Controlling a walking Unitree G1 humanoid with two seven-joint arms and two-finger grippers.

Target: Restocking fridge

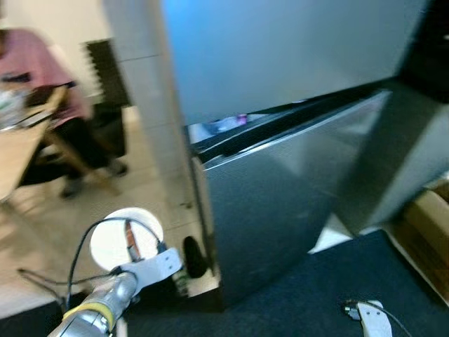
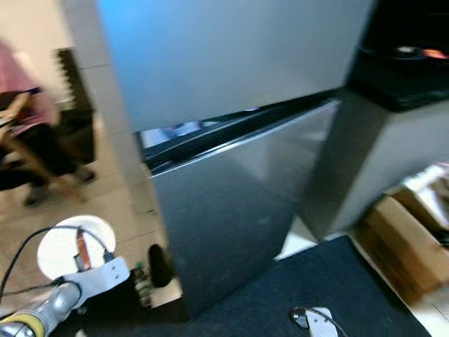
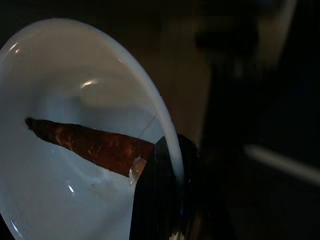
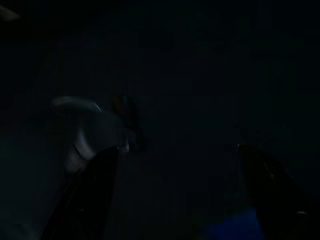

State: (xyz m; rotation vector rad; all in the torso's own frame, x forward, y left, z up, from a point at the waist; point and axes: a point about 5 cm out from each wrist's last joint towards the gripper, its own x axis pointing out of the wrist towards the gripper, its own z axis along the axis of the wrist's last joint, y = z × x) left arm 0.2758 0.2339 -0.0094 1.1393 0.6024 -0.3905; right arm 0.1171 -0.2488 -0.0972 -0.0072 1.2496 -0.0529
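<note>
One white plate, pinched at its rim by the left claw, sits low and left of the fridge; the right claw hangs open.

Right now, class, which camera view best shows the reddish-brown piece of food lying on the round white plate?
The left wrist view: the reddish-brown food lies large on the white plate, gripped by the left gripper. Both eye views show it small and blurred.

The fridge stands before me, its lower door ajar. My left gripper holds a plate left of the fridge, a carrot lying on it. Far left, a person sits at a table. A box lies right.
</note>
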